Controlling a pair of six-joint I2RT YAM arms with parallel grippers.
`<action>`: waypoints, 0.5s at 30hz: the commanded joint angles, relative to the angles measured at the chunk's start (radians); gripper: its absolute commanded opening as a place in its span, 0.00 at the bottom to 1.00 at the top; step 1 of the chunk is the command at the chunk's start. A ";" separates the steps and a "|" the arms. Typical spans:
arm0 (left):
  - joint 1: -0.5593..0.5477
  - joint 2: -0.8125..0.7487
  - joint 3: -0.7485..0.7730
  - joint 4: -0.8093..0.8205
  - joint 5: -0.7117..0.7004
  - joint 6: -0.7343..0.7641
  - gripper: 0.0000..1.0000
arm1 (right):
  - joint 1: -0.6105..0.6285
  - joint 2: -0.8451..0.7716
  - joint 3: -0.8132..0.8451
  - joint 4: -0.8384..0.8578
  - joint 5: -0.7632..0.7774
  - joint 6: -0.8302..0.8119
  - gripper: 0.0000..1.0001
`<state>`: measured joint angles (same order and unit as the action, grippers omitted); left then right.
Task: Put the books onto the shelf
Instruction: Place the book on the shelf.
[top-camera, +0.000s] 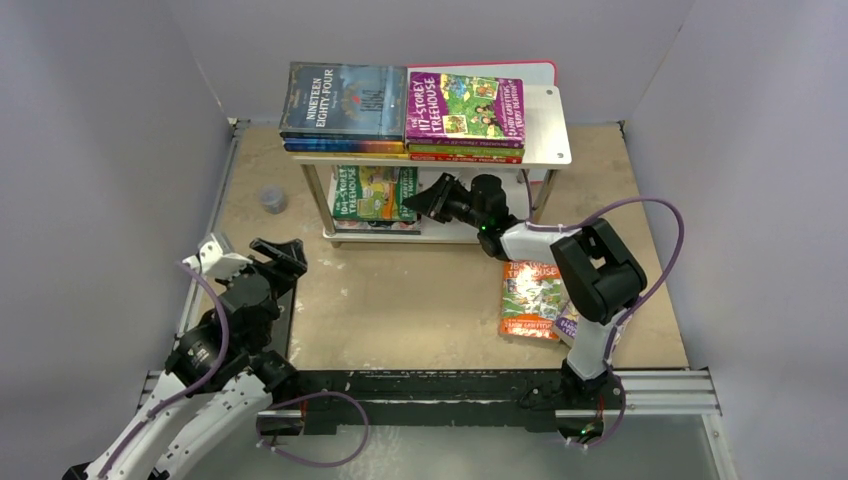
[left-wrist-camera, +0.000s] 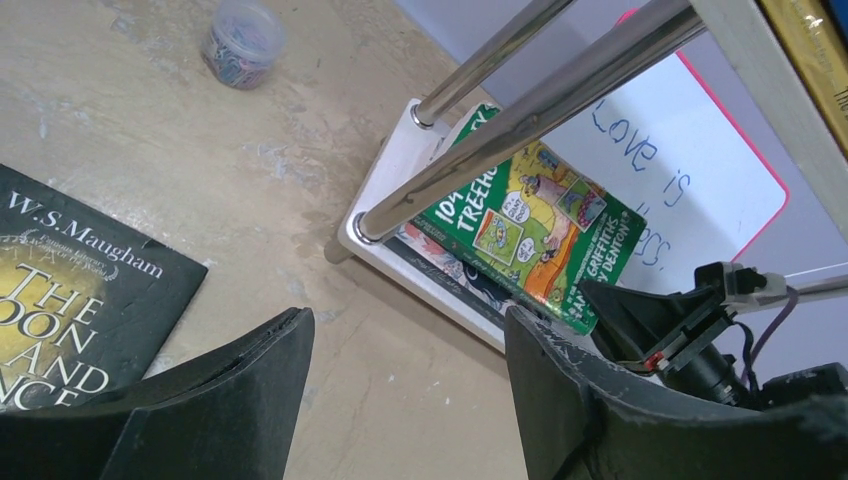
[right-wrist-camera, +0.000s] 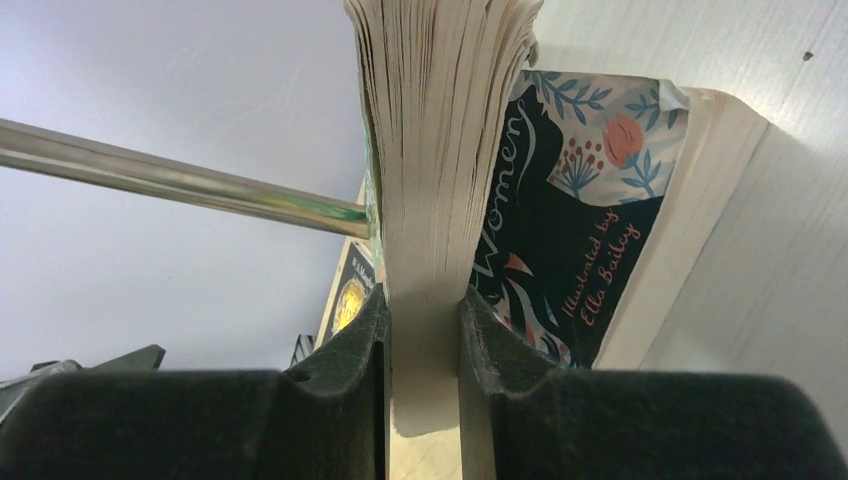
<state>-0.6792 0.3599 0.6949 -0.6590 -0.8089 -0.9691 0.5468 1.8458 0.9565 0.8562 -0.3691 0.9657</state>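
My right gripper (right-wrist-camera: 424, 300) clenches the green Treehouse book (left-wrist-camera: 530, 230) on the shelf (top-camera: 548, 130), at its lower board. My left gripper (left-wrist-camera: 410, 325) gapes above scuffed tan tabletop (left-wrist-camera: 250, 200), pale walls (top-camera: 100, 150) around.

Tan worktop (left-wrist-camera: 280, 180): matt, scuffed, rough. Pale two-tier shelf (top-camera: 548, 130): smooth boards; round legs (left-wrist-camera: 560, 90) polished chrome metal. Green cartoon paperback (left-wrist-camera: 530, 230): glossy cover. Cream paper page block (right-wrist-camera: 440, 130): matt. Black right gripper fingers (right-wrist-camera: 330, 400): grainy.
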 joint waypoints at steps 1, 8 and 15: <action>0.001 0.004 -0.014 0.042 -0.008 -0.013 0.68 | -0.013 -0.017 0.080 -0.055 -0.013 -0.027 0.00; 0.001 0.056 0.016 0.024 -0.009 -0.017 0.67 | -0.062 -0.053 0.069 -0.203 -0.064 0.000 0.00; 0.002 0.076 0.000 0.060 0.029 -0.031 0.67 | -0.090 -0.046 0.145 -0.352 -0.174 -0.028 0.00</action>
<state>-0.6792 0.4198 0.6846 -0.6540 -0.8005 -0.9859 0.4763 1.8191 1.0111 0.6205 -0.4694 0.9920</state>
